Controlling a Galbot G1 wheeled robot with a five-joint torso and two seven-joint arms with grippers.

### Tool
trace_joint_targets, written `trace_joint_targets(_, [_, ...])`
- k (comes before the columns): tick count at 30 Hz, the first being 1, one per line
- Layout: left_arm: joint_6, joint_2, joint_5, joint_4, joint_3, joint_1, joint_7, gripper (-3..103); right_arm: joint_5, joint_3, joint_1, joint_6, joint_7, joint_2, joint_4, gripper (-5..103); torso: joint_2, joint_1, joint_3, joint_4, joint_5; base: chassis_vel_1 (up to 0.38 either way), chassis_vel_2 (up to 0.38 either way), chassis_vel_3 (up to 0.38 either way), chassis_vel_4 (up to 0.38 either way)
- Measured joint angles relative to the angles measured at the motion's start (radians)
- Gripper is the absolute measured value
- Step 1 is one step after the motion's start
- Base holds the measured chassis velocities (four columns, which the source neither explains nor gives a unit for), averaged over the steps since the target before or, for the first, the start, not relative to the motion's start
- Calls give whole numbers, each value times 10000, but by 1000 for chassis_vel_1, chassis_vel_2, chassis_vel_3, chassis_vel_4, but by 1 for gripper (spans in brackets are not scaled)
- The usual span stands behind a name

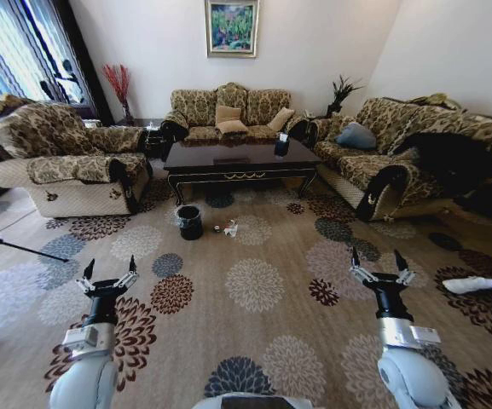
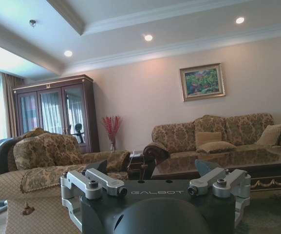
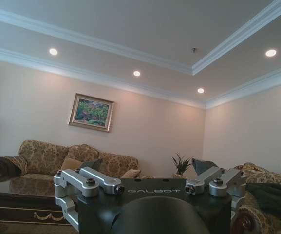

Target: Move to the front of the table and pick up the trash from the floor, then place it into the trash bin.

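Observation:
The dark glossy table (image 1: 228,160) with gold ornament on its apron stands far ahead between the sofas; its top (image 2: 218,161) reflects the sofa in the left wrist view. On the carpet in front of it stands the small black trash bin (image 1: 189,221). Just right of the bin lies the trash (image 1: 228,228), small white and dark pieces too small to tell apart. My left gripper (image 1: 109,274) is held up at the lower left, open and empty. My right gripper (image 1: 380,265) is held up at the lower right, also open and empty. Both are far short of the trash.
Patterned sofas ring the table: an armchair (image 1: 66,162) at left, a sofa (image 1: 228,115) behind, another sofa (image 1: 399,158) at right. A thin dark rod (image 1: 20,247) crosses the floor at left. A white object (image 1: 470,285) lies at right. Open flowered carpet (image 1: 254,285) lies between me and the table.

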Motion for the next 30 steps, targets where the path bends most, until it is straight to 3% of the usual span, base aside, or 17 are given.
trace_joint_targets(30, [-566, 3, -418, 413, -151, -210, 425, 100, -90, -375, 22, 278, 74, 345, -242, 100, -1235, -536, -699, 0, 0, 0, 0, 0, 0])
